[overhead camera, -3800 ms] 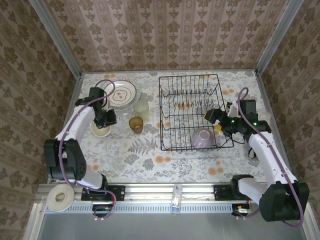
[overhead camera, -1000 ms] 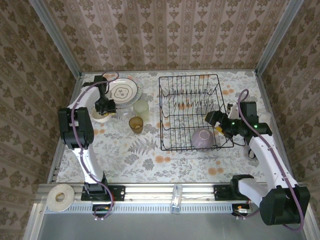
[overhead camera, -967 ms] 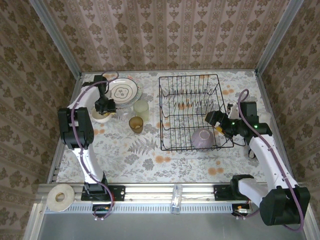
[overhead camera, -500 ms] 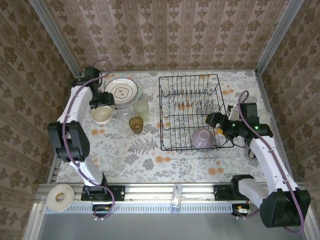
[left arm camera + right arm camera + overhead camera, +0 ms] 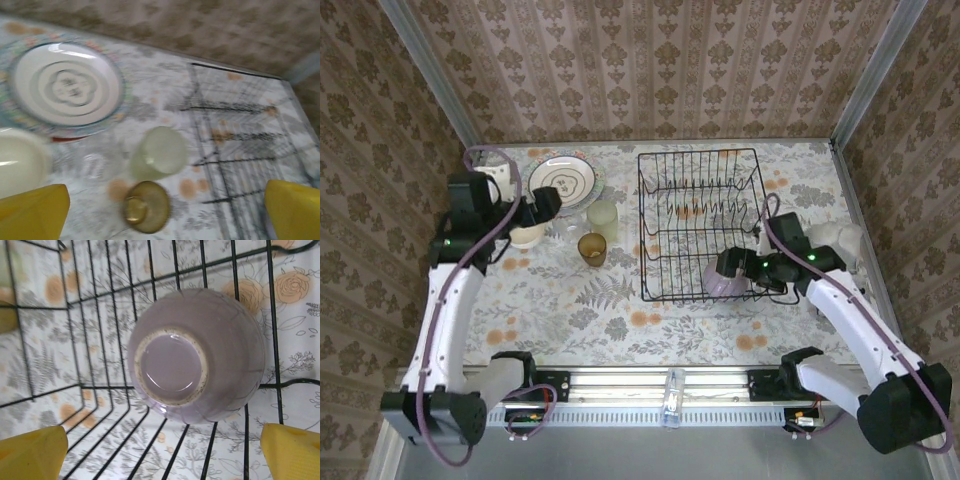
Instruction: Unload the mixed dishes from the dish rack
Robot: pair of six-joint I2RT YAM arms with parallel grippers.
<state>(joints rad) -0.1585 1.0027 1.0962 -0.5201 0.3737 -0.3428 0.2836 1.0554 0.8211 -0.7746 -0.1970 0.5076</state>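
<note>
One lilac bowl point(image 5: 195, 355) sits in the near right corner of the rack point(image 5: 700, 160), right tool point(image 5: 161, 454) at it, jaws wide open. Left tool point(image 5: 164, 212) gapes empty above the worktop point(image 5: 620, 320), near the plate point(image 5: 65, 90), cream bowl point(image 5: 20, 160), glass point(image 5: 92, 166), green cup point(image 5: 160, 156) and amber cup point(image 5: 146, 205)

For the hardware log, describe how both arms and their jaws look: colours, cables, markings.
The left arm and right arm match: white tubular links joined by black joint housings, on black bases. A purple cable runs along each one. A small green light glows near each wrist. The jaws carry bright yellow pads, smooth and blocky.
</note>
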